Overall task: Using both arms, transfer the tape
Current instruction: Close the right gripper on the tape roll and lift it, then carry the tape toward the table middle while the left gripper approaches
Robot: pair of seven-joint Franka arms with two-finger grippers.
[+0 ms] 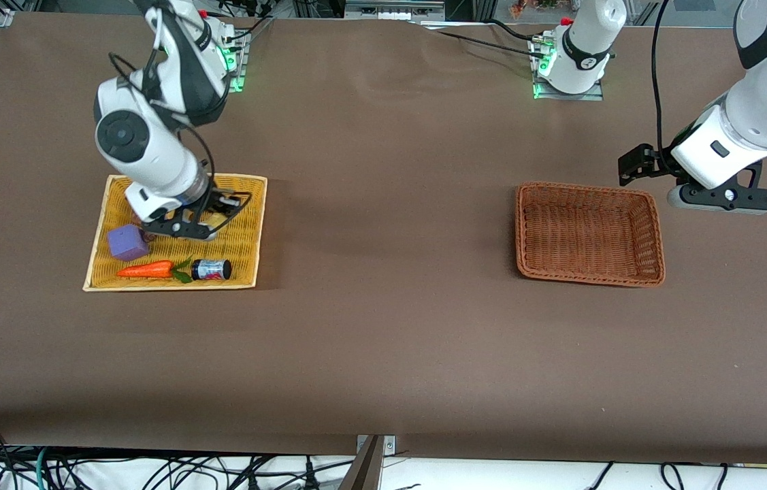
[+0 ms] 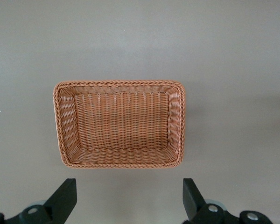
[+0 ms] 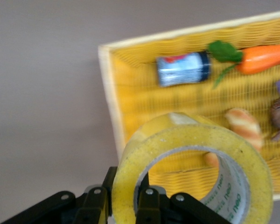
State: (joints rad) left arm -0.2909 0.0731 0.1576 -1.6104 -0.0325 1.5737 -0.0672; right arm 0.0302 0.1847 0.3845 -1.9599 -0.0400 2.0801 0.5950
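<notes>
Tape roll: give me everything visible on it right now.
The tape is a thick ring of translucent yellowish film, with a wide round hole and faint print on its inner core. It is held roughly flat, clamped through its wall by the right gripper over the yellow tray. In the front view the arm mostly hides it.

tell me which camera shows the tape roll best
The right wrist view: the tape fills the foreground, its ring and hole plain, gripped by the right hand above the yellow tray. The front view shows only a yellowish sliver beside that hand. The left wrist view shows none of it.
</notes>
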